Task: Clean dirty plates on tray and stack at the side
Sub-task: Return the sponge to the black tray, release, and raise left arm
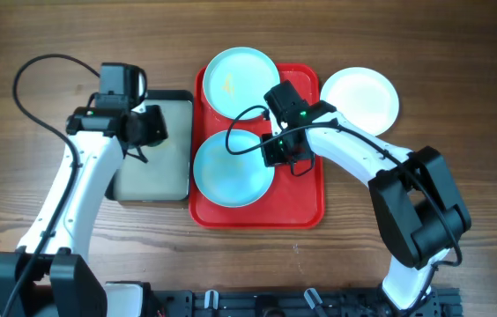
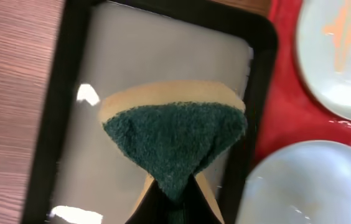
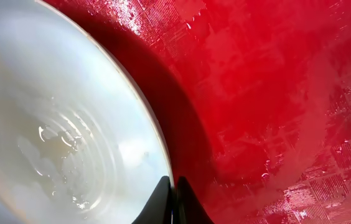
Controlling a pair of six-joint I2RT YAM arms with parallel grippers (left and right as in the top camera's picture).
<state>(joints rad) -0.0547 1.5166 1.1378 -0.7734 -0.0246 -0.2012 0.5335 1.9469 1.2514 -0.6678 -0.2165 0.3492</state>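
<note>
Scrubbing step: left claw (image 2: 175, 190) clamped on sponge (image 2: 175, 134); right claw (image 3: 174, 194) pinches rim of near plate (image 3: 57, 124) at tray (image 3: 275, 93) front-left. Next, I judge, sponge must drop into the black tray.

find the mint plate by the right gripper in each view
overhead: mint plate at centre, lower of two on the red tray
left wrist: bottom right corner
right wrist: fills the left side
shared landmark: the red tray, beside it in all three
</note>
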